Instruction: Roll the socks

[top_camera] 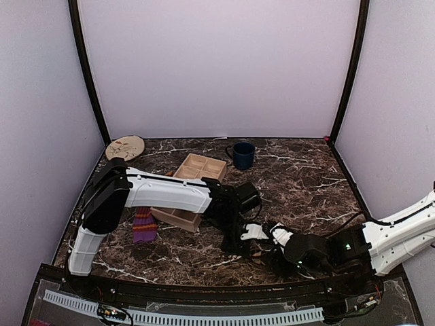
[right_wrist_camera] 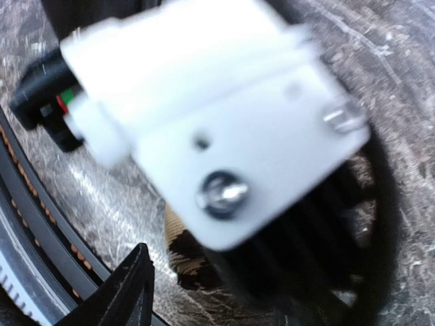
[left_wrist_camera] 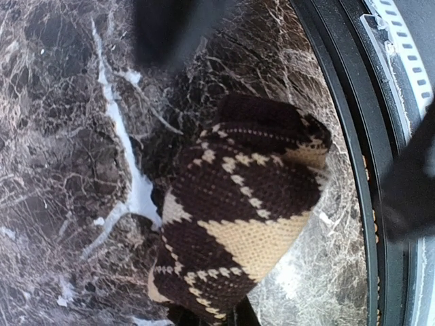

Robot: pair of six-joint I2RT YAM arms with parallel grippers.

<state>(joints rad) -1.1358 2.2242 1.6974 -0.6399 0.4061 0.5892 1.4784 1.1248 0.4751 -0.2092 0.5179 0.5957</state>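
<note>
1. Left wrist view showed the brown argyle sock (left_wrist_camera: pixel 245 210) lying on the marble worktop (left_wrist_camera: pixel 61 170) as a loose, doubled-over bundle, close to the worktop's near edge.
2. The left end effector (left_wrist_camera: pixel 190 187) stood closed, its fingertips at the bottom of that view. The bundle was clamped between them.
3. The right end effector (top_camera: pixel 266 243) sat just beside the same sock. Its own camera was mostly blocked by the left arm's white wrist housing, but it was part open.
4. The purple striped sock (top_camera: pixel 144 226) lay well apart to the left, beside the wooden tray (top_camera: pixel 194 178).
5. Judged from this, the step in hand was rolling the brown sock. It was part-way done, with the bundle slack and not yet tight.
6. The next move would likely call for pinning one end while the other end effector turned the fabric over. With both wrists so crowded, a collision looked like the main risk.
</note>
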